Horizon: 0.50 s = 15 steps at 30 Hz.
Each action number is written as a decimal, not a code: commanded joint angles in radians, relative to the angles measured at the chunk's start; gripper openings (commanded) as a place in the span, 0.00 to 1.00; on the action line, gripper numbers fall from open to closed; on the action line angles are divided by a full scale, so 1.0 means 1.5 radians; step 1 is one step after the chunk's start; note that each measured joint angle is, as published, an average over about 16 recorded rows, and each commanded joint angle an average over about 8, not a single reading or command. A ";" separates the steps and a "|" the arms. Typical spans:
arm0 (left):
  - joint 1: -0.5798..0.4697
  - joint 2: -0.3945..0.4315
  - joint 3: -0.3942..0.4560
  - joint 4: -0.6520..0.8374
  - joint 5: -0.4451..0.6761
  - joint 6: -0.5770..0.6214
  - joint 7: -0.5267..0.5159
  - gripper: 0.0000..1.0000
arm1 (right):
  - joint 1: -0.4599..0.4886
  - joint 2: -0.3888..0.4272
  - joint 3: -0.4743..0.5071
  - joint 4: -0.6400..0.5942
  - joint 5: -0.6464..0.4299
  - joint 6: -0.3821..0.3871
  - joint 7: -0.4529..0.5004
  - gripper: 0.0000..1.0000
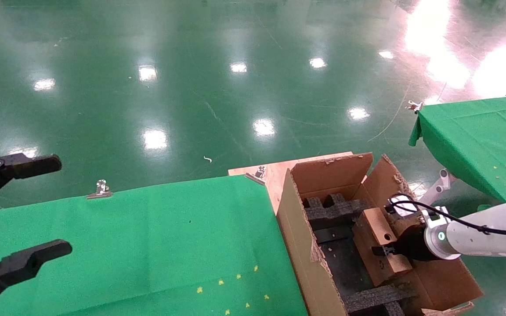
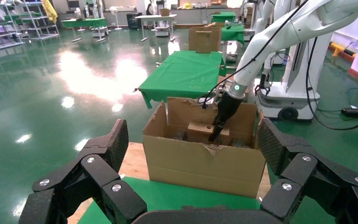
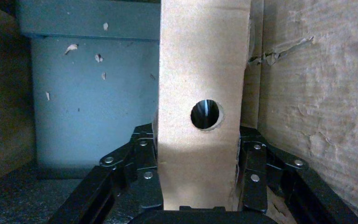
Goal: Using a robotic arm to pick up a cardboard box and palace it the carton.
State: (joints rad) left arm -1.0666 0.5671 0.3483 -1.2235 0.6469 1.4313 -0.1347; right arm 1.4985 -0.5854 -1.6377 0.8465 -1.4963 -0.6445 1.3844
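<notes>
1. One small closed brown cardboard box [image 1: 380, 245], with round holes punched in its faces, is already down inside the large brown corrugated carton [image 1: 299, 245]. It sits tilted against the carton's right-hand wall, between the black foam inserts [image 1: 330, 210] at the far end and the black foam piece [image 1: 374, 298] at the near end. Whether it touches the floor of the carton cannot be told.

2. Its place beside the wall looks deliberate: the foam pieces leave a slot there, and the box seems to be heading lengthwise into it.

3. The right gripper [image 3: 198, 179] of the white jointed robotic arm with a glowing green ring [image 1: 477, 237] is opening to let go of the box, still astride its narrow width, one set of black linked fingers [image 3: 130, 172] on each side face. The right wrist view shows the fingers below one of its round holes, so the hold was near one end, leaving the rest free to go down into the slot.

4. The arm reaches in over the carton's right wall from the robot's right, which keeps the wrist clear of the upright torn flaps [image 1: 336, 173].

5. The carton stands on a bare wooden board [image 1: 275, 175] just beside the green-clothed table [image 1: 147, 245].

6. The left gripper [image 1: 11, 219] hangs idle over that table's near left corner, well apart from the carton, its black fingers spread wide and holding nothing.

7. Judged from this, the placing is nearly done; the release is already under way.
</notes>
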 commanded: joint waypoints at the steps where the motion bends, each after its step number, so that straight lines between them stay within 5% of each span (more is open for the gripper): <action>1: 0.000 0.000 0.000 0.000 0.000 0.000 0.000 1.00 | 0.002 0.000 0.000 0.001 0.000 -0.001 0.001 1.00; 15: 0.000 0.000 0.000 0.000 0.000 0.000 0.000 1.00 | 0.052 0.024 0.012 0.045 -0.024 0.002 0.020 1.00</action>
State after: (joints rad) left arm -1.0666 0.5671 0.3483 -1.2235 0.6469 1.4313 -0.1347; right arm 1.5831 -0.5486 -1.6173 0.9168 -1.5338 -0.6406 1.4136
